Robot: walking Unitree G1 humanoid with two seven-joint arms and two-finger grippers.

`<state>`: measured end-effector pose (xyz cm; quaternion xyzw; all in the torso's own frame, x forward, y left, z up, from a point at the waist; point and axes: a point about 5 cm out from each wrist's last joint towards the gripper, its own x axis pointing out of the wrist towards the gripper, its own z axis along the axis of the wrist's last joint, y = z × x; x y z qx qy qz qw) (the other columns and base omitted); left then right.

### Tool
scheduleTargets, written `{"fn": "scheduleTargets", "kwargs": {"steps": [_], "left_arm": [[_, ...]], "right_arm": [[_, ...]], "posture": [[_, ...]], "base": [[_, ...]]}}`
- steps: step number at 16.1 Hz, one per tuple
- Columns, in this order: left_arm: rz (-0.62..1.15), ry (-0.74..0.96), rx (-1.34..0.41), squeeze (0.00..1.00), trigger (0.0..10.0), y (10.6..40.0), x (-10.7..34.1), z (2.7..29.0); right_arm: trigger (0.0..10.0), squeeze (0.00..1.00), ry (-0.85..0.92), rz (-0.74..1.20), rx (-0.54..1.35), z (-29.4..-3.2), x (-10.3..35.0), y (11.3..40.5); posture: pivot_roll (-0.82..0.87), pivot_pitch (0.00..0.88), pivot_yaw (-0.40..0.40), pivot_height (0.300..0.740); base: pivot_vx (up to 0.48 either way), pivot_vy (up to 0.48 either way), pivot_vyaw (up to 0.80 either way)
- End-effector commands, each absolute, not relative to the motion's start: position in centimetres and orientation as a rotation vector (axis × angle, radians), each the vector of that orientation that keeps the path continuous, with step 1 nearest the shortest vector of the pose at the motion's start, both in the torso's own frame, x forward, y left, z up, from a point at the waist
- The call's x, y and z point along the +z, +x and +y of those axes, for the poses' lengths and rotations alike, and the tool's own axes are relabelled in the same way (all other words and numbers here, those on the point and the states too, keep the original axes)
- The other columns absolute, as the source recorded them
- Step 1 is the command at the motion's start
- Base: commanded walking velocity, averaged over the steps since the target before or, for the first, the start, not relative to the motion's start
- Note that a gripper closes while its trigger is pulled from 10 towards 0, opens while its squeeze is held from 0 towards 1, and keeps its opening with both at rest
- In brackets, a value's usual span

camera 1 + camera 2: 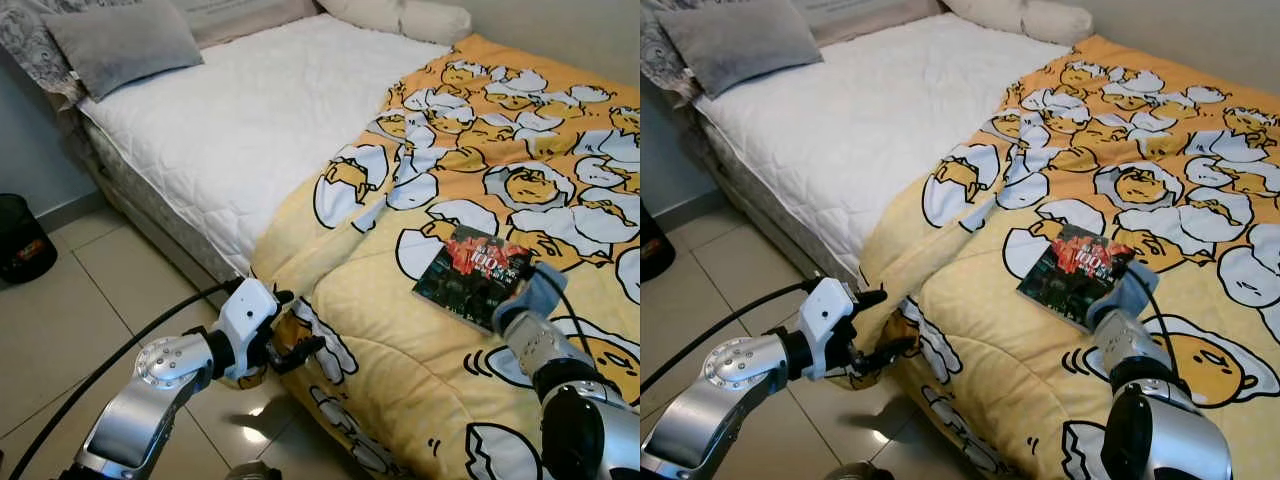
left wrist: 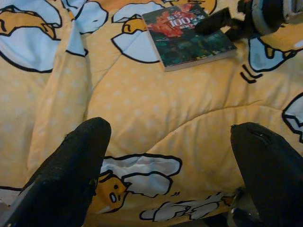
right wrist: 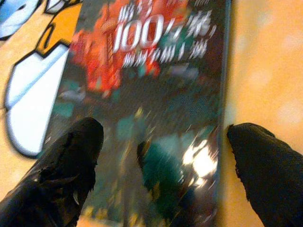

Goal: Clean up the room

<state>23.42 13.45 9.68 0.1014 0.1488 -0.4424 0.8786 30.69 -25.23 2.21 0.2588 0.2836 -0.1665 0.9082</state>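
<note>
A dark bin stands on the tiled floor at far left, beside the bed with its grey pillow and white quilted sheet. The left pincer hangs released, fingers spread, at the near edge of the yellow egg-print duvet where it drapes off the bed. Further right, a dark paperback book with red cover art lies flat on the duvet, and the right pincer sits released over its near end, one finger above the cover and the other past the book's edge.
</note>
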Motion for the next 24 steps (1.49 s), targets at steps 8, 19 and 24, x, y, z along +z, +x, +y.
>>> {"fn": "scheduleTargets", "kwargs": {"steps": [8,19,24], "left_arm": [[0.326,0.225,-0.92,1.0,10.0,22.8,10.1,13.8],[0.329,0.233,-0.911,1.0,10.0,22.7,10.5,13.9],[0.353,0.252,-0.924,1.0,10.0,21.9,10.9,14.4]], "right_arm": [[10.0,0.0,0.767,0.777,-0.367,-22.7,-0.8,28.5],[0.0,0.0,1.167,0.533,-0.343,-22.0,1.4,30.8],[0.0,0.0,1.173,0.553,-0.316,-20.4,1.0,30.9]], "posture": [[0.1,0.0,-0.031,0.74],[0.14,0.0,-0.022,0.74],[0.18,0.006,-0.001,0.74]], "base": [[0.0,0.0,0.0],[0.0,0.0,0.0],[0.0,0.0,0.0]]}}
